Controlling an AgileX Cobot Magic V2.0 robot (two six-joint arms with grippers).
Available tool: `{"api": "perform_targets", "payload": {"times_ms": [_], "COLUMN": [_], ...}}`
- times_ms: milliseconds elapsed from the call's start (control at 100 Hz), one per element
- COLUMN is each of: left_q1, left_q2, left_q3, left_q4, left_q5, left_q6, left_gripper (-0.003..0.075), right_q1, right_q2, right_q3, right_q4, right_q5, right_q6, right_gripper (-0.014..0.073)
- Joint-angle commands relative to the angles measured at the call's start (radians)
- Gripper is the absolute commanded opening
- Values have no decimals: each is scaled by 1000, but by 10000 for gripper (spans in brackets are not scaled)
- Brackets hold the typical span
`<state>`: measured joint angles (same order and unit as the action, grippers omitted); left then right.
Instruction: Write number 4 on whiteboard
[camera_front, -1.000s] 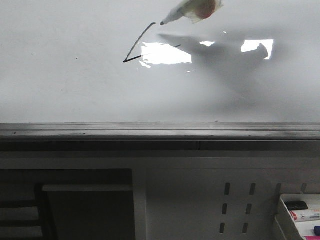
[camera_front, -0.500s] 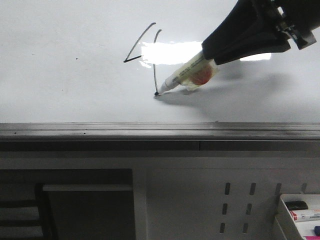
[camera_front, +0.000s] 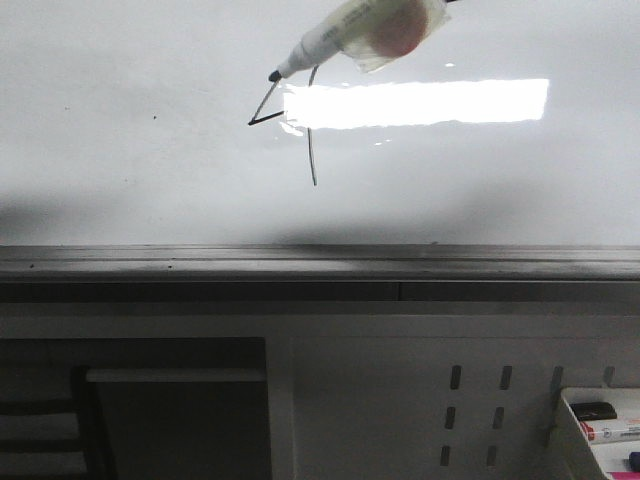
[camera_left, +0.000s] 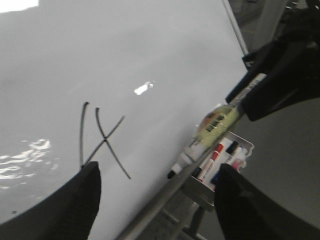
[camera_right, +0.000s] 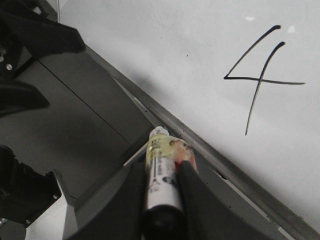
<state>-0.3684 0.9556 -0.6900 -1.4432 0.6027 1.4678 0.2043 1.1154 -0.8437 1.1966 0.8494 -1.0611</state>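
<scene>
The number 4 is drawn in thin black strokes on the glossy whiteboard; glare hides part of its crossbar. It shows whole in the right wrist view and in the left wrist view. My right gripper is shut on a white marker. In the front view the marker hangs at the top, its black tip over the slanted stroke's upper end and lifted off the board. My left gripper is open and empty beside the board, and does not show in the front view.
A grey metal ledge runs along the board's lower edge. Below it is a perforated grey panel. A white tray with spare markers stands at the lower right and also shows in the left wrist view.
The marker drew the long vertical stroke downward, its tip at the stroke's foot half a second ago. It has since lifted and moved up to the top of the view.
</scene>
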Motion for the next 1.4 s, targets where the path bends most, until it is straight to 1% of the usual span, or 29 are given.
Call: {"api": "perform_targets", "payload": {"times_ms": [0,120,240,360,480,590,770,840,960,1170,1240,1310,1350,1390], "left_q1": [-88,-203,-288,-331,-338,-338,-338,-338,-338,-338,-338,-338,-338,-338], "left_q2": [33,92,145,191,231,255,260,260,260,260,260,260,260,260], "left_q3": [-32,-51,-81,-110,-137,-151,-153,-153,-153,-153,-153,-153,-153,-153], "left_q4": [-69,-64,-64,-64,-64,-64,-58,-36,-13,-13,-13,-13,-13,-13], "left_q5": [-26,-89,-166,-190,-186,-186,-184,-182,-177,-177,-177,-177,-177,-177], "left_q6": [40,79,126,146,146,146,146,146,146,146,146,146,148,148], "left_gripper": [438,438,438,438,433,379,220,174,136,121,71,-18,-20,-20], "right_q1": [3,3,3,3,3,3,3,3,3,3,3,3,3,3], "right_q2": [-23,-23,-23,-23,-23,-23,-23,-23,-21,-21,-21,-21,-21,-21], "right_q3": [-36,-36,-36,-36,-36,-36,-36,-36,-36,-36,-36,-36,-36,-36], "right_q4": [44,44,44,44,44,44,41,41,41,41,41,41,43,47], "right_q5": [34,63,86,101,107,114,109,111,119,130,135,140,142,145], "right_q6": [10,10,10,10,10,10,10,10,10,10,10,10,10,10], "right_gripper": [-49,-49,-49,-49,-49,-49,-49,-49,-49,-49,-49,-48,-36,-6]}}
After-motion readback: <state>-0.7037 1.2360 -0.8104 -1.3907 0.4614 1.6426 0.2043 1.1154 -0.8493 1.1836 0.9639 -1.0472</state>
